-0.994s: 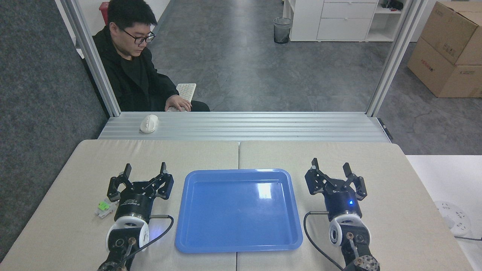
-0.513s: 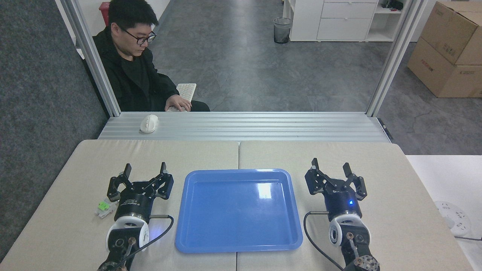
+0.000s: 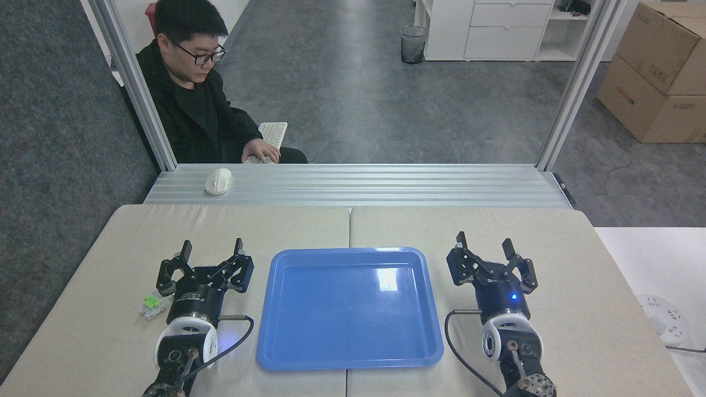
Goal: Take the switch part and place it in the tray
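The switch part [image 3: 151, 304], white with a bright green patch, lies on the beige table just left of my left wrist, partly hidden behind it. My left gripper [image 3: 212, 248] stands open and empty, its fingertips beyond the switch part and to its right. The glossy blue tray [image 3: 349, 353] lies in the middle of the table between both arms, with nothing in it. On the tray's right, my right gripper [image 3: 483, 243] is open and holds nothing.
A person in black sits beyond the table's far left, a hand on a white keyboard [image 3: 272, 133]. A white mouse [image 3: 218, 181] rests on the ribbed metal ledge. A white round device [image 3: 662, 320] lies off the table's right edge.
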You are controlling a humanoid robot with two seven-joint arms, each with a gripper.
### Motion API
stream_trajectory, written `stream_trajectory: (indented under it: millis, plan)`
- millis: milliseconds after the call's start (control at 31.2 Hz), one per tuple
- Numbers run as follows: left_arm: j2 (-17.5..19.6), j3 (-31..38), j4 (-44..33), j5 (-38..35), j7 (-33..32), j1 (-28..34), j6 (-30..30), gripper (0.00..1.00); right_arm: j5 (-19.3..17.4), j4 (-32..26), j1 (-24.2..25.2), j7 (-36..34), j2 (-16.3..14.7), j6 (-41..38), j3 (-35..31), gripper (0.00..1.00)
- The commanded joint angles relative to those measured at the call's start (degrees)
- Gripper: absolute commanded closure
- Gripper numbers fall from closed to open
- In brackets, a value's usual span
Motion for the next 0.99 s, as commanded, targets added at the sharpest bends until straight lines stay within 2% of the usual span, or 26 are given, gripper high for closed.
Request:
stream_trajectory:
  millis: [0, 160, 417, 737, 962]
  plan:
    - [0.41, 0.16, 1.44, 0.02, -0.01, -0.04, -0.03, 0.00, -0.01, 0.01, 0.01, 0.01, 0.01, 0.04, 0.00, 0.00]
    - [1.64, 1.29, 4.95, 0.02, 0.42, -0.74, -0.11, 0.00, -0.01, 0.01, 0.01, 0.01, 0.01, 0.04, 0.00, 0.00]
    - [6.21, 1.56, 9.96, 0.10, 4.29, -1.36, -0.20, 0.00, -0.01, -0.08, 0.01, 0.01, 0.01, 0.04, 0.00, 0.00]
    - [6.56, 3.06, 12.34, 0.54, 4.64, 0.22, -4.77, 0.00, -0.01, 0.01, 0.01, 0.01, 0.01, 0.04, 0.08, 0.00]
    - [7.00, 2.97, 18.40, 0.54, 4.64, -0.31, -5.56, 0.00, -0.01, -0.08, 0.01, 0.01, 0.01, 0.04, 0.00, 0.00]
